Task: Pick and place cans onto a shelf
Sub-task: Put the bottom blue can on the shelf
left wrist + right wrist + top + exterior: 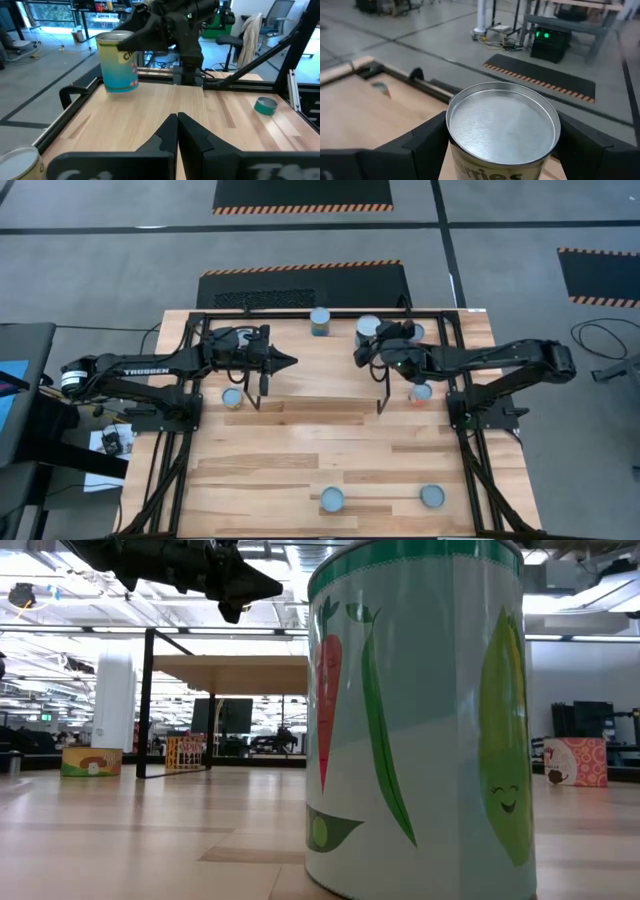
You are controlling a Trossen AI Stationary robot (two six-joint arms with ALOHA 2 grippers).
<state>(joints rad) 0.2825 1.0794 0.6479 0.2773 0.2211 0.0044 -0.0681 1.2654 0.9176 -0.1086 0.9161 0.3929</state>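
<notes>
The shelf [320,375] is a light wooden board on thin black legs at mid-table; the low view shows it too [235,665]. My right gripper [366,346] is shut on a wide can with a silvery top [502,125] and a yellow-and-teal label [119,62], at the shelf's far right part. My left gripper [290,362] is shut and empty above the shelf's left part, pointing right; its closed fingers [177,132] face the held can. Another can [320,321] stands on its base at the shelf's far edge. My right gripper pinches the can's curved side wall just below the top rim [451,145], one finger on each side. The fingers [145,35] come from the table's right, slanting down. The can stands upright, its base [120,90] a little above the board's surface.
Loose cans stand on the tabletop: one by the shelf's left legs [232,397], one by its right legs [421,392], two near the front edge [332,500] [432,496]. A vegetable-label can [420,720] fills the low view. The black table frame [180,470] runs along both sides.
</notes>
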